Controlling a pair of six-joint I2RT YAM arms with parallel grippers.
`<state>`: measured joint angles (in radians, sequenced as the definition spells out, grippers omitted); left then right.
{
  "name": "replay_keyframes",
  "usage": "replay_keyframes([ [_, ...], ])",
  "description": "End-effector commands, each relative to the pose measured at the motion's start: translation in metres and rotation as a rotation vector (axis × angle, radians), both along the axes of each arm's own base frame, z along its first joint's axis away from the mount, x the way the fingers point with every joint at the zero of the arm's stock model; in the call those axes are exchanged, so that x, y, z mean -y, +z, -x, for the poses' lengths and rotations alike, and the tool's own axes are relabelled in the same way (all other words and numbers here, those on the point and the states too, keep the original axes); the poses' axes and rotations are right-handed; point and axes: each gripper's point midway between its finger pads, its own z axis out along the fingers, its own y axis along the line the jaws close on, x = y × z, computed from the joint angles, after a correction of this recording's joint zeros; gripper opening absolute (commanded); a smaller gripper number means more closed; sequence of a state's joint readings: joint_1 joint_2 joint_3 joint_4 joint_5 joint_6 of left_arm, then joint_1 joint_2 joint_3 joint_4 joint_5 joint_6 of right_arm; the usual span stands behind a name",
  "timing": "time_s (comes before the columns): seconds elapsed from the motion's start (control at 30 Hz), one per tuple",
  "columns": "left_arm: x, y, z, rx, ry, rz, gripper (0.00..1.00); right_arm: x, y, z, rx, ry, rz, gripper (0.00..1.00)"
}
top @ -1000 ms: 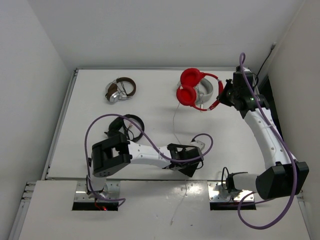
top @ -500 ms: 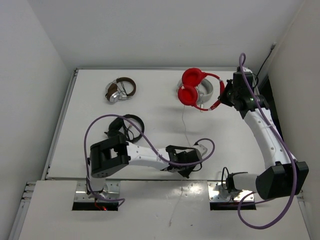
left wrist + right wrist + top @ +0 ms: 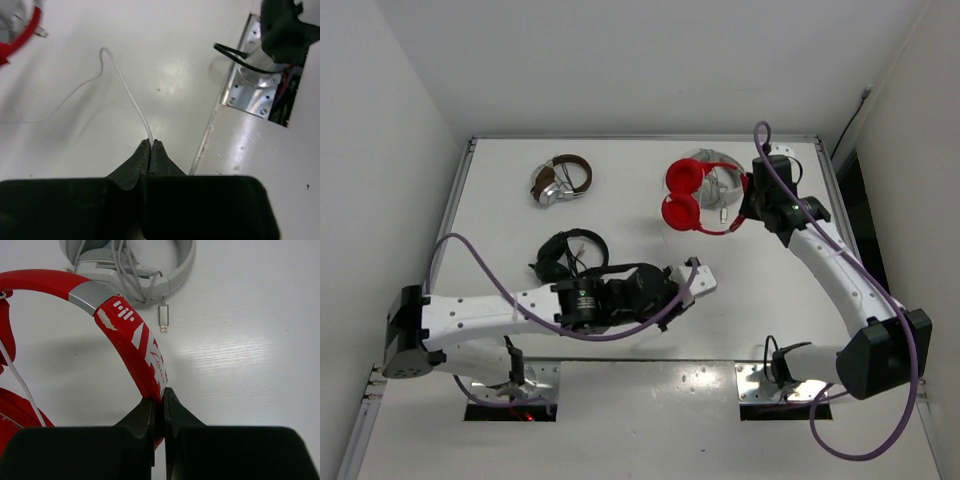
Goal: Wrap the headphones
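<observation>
The red headphones (image 3: 682, 196) hang from my right gripper (image 3: 744, 203), which is shut on the red headband (image 3: 134, 338) and holds it well above the table; its fingertips (image 3: 150, 407) pinch the band's middle. The earcups sit left of the gripper in the top view. The thin white cable (image 3: 131, 95) runs from the headphones across the table into my left gripper (image 3: 151, 144), which is shut on it. In the top view my left gripper (image 3: 698, 279) is at mid-table, near side of the headphones. A stretch of cable also shows in the right wrist view (image 3: 21, 386).
White-grey headphones (image 3: 718, 180) with a USB plug (image 3: 163, 317) lie under and behind the red ones. Black headphones (image 3: 570, 254) lie beside my left forearm. Brown-and-silver headphones (image 3: 561, 179) lie at the back left. The right arm's base plate (image 3: 252, 85) is at the near edge.
My right gripper has carried the red headphones left and nearer. My left arm has swung and stretched out from the left; its gripper, now pinching the cable, has moved away from the near edge.
</observation>
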<state>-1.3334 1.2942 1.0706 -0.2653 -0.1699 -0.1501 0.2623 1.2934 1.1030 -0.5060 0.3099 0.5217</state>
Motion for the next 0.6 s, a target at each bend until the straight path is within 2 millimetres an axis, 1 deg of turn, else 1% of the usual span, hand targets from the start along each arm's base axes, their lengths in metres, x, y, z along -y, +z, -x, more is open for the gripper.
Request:
replay_keyframes([
  [0.0, -0.008, 0.013, -0.034, 0.096, 0.030, -0.002, 0.00, -0.019, 0.029, -0.020, 0.134, 0.028, -0.023, 0.00],
  [0.03, -0.011, 0.020, -0.045, 0.103, 0.059, 0.019, 0.00, -0.028, 0.025, -0.019, 0.124, 0.055, -0.027, 0.00],
  [0.07, -0.017, 0.025, -0.066, 0.113, 0.113, 0.042, 0.00, -0.027, 0.025, -0.019, 0.123, 0.062, -0.017, 0.00],
  [0.13, -0.021, 0.035, -0.087, 0.123, 0.160, 0.074, 0.00, -0.040, 0.025, -0.016, 0.121, 0.108, -0.014, 0.00],
  [0.17, -0.029, 0.035, -0.100, 0.120, 0.191, 0.074, 0.00, -0.041, 0.025, -0.016, 0.119, 0.122, -0.013, 0.00],
  [0.2, -0.028, 0.039, -0.109, 0.123, 0.203, 0.087, 0.00, -0.045, 0.022, -0.014, 0.117, 0.132, -0.013, 0.00],
  [0.23, -0.029, 0.048, -0.115, 0.132, 0.214, 0.113, 0.00, -0.045, 0.022, -0.014, 0.117, 0.138, -0.006, 0.00],
  [0.27, -0.032, 0.045, -0.123, 0.129, 0.232, 0.104, 0.00, -0.048, 0.026, -0.012, 0.127, 0.148, -0.009, 0.00],
  [0.3, -0.036, 0.053, -0.133, 0.137, 0.253, 0.124, 0.00, -0.047, 0.020, -0.011, 0.115, 0.155, 0.003, 0.00],
  [0.33, -0.037, 0.060, -0.137, 0.148, 0.253, 0.135, 0.00, -0.047, 0.018, -0.011, 0.117, 0.155, 0.003, 0.00],
  [0.37, -0.038, 0.061, -0.143, 0.149, 0.265, 0.134, 0.00, -0.047, 0.022, -0.010, 0.127, 0.155, -0.001, 0.00],
  [0.4, -0.044, 0.065, -0.151, 0.163, 0.284, 0.135, 0.00, -0.046, 0.017, -0.008, 0.115, 0.162, 0.013, 0.00],
  [0.47, -0.046, 0.077, -0.163, 0.186, 0.304, 0.152, 0.00, -0.049, 0.017, -0.005, 0.122, 0.179, 0.019, 0.00],
  [0.5, -0.050, 0.079, -0.171, 0.197, 0.320, 0.148, 0.00, -0.047, 0.011, -0.003, 0.110, 0.185, 0.030, 0.00],
  [0.53, -0.049, 0.080, -0.175, 0.195, 0.321, 0.149, 0.00, -0.050, 0.011, -0.001, 0.116, 0.203, 0.039, 0.00],
  [0.57, -0.051, 0.092, -0.180, 0.218, 0.327, 0.164, 0.00, -0.049, 0.005, 0.001, 0.104, 0.204, 0.042, 0.00],
])
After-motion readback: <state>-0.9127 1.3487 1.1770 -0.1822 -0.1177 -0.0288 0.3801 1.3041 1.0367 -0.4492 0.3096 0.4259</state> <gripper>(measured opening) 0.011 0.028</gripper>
